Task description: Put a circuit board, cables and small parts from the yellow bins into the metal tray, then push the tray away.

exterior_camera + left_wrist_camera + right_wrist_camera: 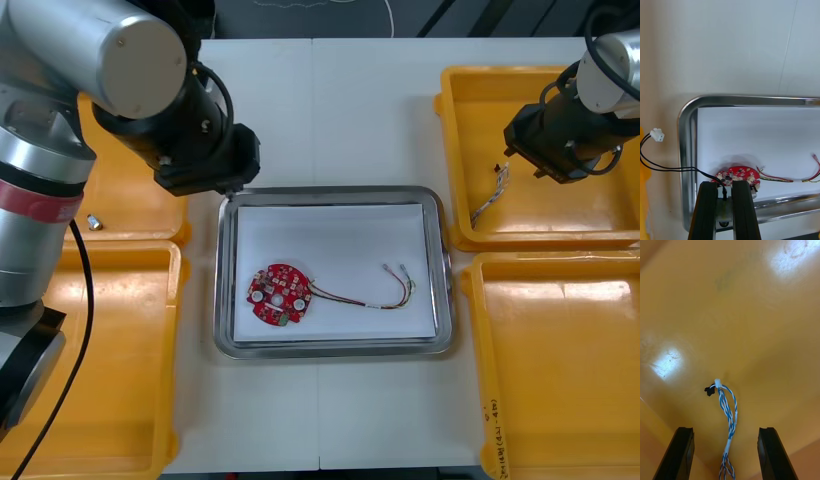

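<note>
The left gripper (726, 187), clenched on a black cable (670, 168), hangs above the metal tray's (330, 191) left rim. The circuit board (278, 295) and the red and yellow cable (365, 298) lie in the tray's near half; its far half is bare. The right gripper (726, 431), fingers spread, straddles a blue and white cable (730, 416) in the far right yellow bin (470, 90).

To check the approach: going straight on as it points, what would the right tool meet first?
The right tool, open over the far right yellow bin, would probably meet the twisted blue and white cable first.
</note>
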